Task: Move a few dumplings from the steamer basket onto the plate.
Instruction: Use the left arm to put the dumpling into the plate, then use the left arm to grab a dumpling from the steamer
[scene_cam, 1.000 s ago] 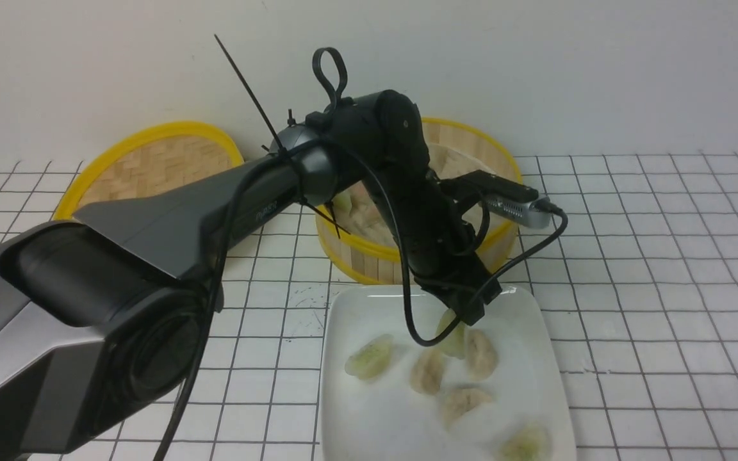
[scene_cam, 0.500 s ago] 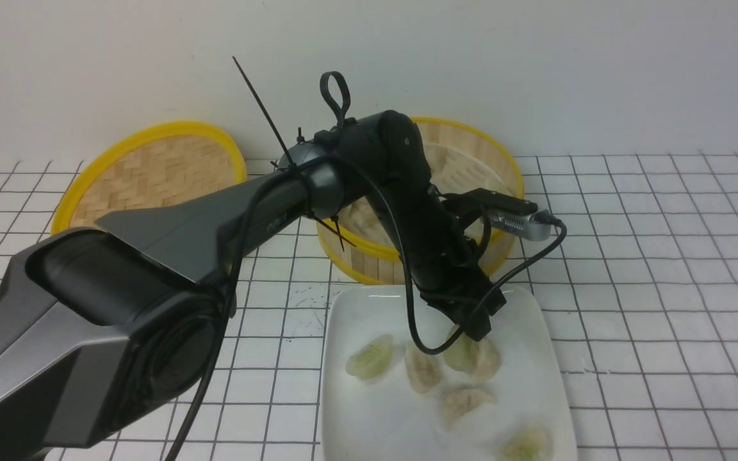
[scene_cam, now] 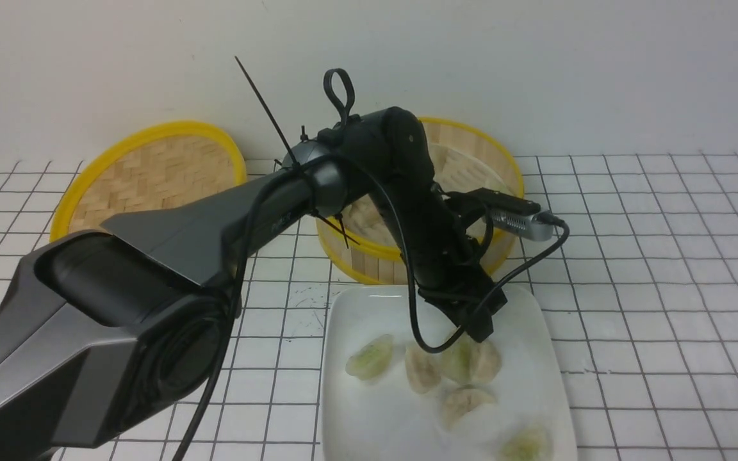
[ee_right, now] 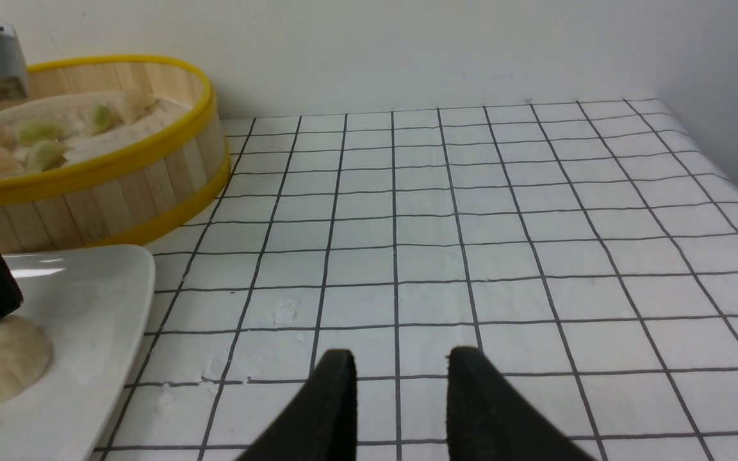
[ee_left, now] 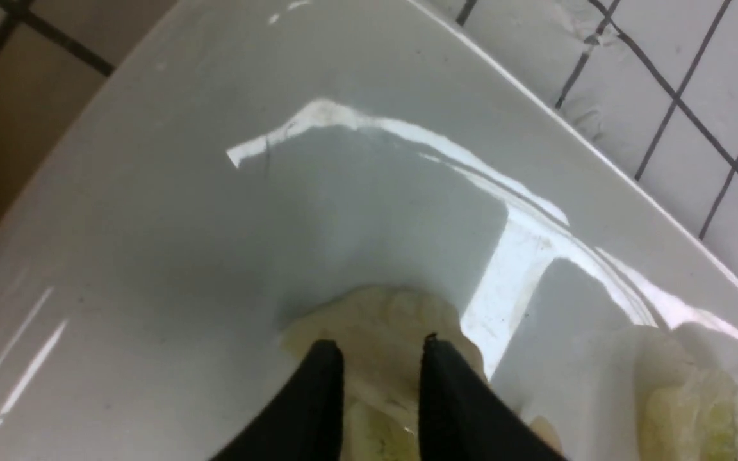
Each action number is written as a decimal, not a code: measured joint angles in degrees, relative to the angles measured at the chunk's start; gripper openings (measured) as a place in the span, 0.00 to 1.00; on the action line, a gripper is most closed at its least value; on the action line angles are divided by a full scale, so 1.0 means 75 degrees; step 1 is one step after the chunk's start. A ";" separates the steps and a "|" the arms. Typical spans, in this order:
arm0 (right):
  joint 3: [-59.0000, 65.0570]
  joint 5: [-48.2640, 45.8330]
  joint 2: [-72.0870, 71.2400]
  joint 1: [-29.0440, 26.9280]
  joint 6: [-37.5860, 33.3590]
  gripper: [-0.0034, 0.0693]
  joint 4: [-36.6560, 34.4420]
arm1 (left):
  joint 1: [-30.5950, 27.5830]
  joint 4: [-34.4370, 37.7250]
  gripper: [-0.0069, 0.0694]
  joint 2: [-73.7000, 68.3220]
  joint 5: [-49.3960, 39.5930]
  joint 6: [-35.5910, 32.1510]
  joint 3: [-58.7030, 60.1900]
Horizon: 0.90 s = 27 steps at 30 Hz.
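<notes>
The white plate (scene_cam: 369,307) lies at the front with several dumplings on it. My left gripper (scene_cam: 479,333) hovers low over its back part, jaws apart. A pale green dumpling (scene_cam: 460,360) lies on the plate just under the fingertips, leaning against a beige one (scene_cam: 486,360). In the left wrist view the left gripper (ee_left: 378,346) has its fingertips close together over a dumpling that reaches out past both. Behind the plate stands the steamer basket (scene_cam: 503,173), with more dumplings (ee_right: 42,150) inside. My right gripper (ee_right: 401,355) is open and empty above the checked cloth, to the right of the plate (ee_right: 87,301).
The shallow woven lid (scene_cam: 151,169) with a yellow rim lies at the back left. My left arm crosses the scene from the front left and hides much of the steamer. A white grid-patterned cloth covers the table, and a wall runs along the back.
My left gripper came down to the plate with the pale green dumpling, then its jaws parted. The dumpling now lies on the plate beside the beige one.
</notes>
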<state>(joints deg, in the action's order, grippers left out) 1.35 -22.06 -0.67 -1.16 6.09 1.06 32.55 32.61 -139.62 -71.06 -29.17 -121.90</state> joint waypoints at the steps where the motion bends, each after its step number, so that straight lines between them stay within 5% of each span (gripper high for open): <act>1: 0.0000 0.0000 0.0000 0.0000 0.0000 0.31 0.0000 | 0.0006 -0.0019 0.33 0.0000 0.0008 0.0014 -0.0097; 16: 0.0000 0.0000 0.0000 0.0000 0.0000 0.31 0.0000 | -0.0002 -0.0215 0.35 0.0307 0.0107 0.0296 -0.1164; 27: -0.0006 0.0000 0.0000 0.0000 0.0000 0.31 0.0000 | -0.0002 -0.2981 0.35 0.1343 0.0061 0.1087 -0.1197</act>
<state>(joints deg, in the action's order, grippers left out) 1.30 -22.06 -0.67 -1.16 6.09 1.06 32.54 10.25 -129.55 -70.61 -21.03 -130.88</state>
